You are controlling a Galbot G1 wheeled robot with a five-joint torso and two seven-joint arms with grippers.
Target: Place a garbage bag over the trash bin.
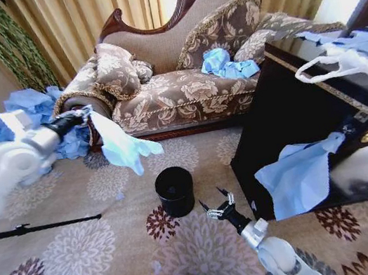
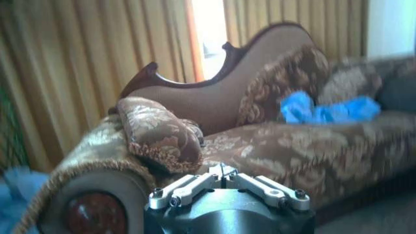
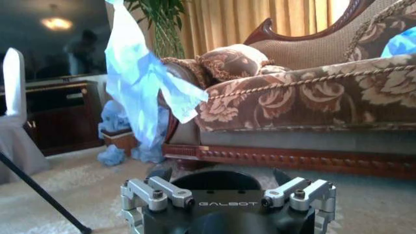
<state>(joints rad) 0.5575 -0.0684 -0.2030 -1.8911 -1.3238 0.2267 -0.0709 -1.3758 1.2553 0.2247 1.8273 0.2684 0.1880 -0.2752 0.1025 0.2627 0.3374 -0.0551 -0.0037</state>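
The garbage bag (image 1: pixel 120 146) hung at middle left, pinched by the left gripper (image 1: pixel 86 113), needing to spread wide above the trash bin (image 1: pixel 175 190), where the right gripper (image 1: pixel 219 209) waited, fingers apart.

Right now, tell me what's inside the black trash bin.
The trash bin stands open on the carpet with no bag over it; its interior reads dark, the bottom unseen. The garbage bag hangs from the left gripper, up and left of it.
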